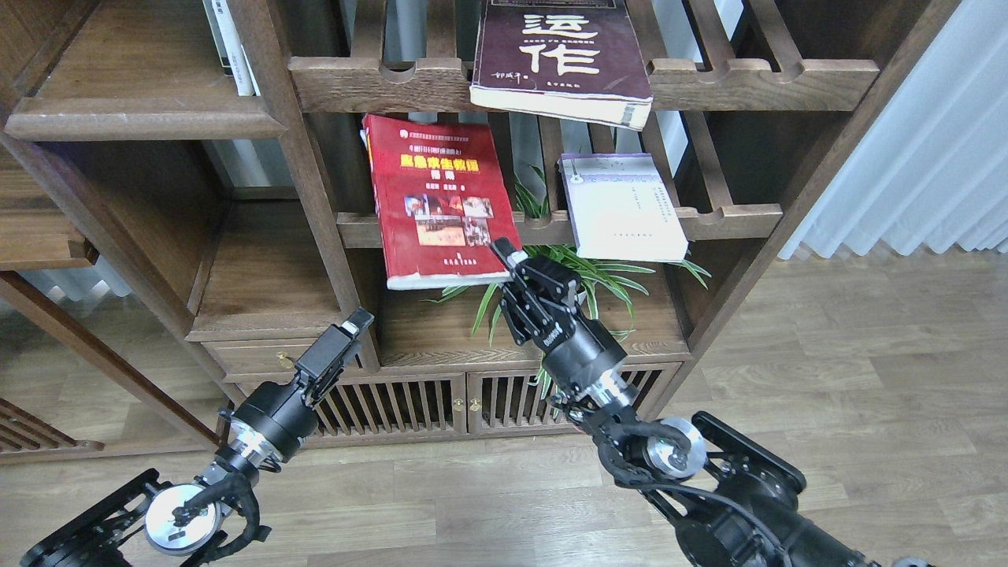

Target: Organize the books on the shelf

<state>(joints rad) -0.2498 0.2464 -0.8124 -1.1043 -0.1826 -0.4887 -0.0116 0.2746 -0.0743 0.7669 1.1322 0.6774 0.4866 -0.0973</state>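
The red paperback (439, 201) is pinched at its lower right corner by the right gripper (508, 260), its long axis running from about 11 to 5 o'clock, tilted clear of the slatted rack (370, 228). The solid shelf board (142, 118) lies toward 10 o'clock from the pinching fingers. The left gripper (346, 335) is lower and nearer that side; its fingers appear pressed together, holding nothing.

We see the red paperback with yellow title and photos (437, 201) tilted at frame centre, the pale white-lavender paperback (622, 206) right of it on a slatted rack, the maroon paperback with white characters (559, 59) at top, and the solid dark-brown shelf board (142, 102) upper left.
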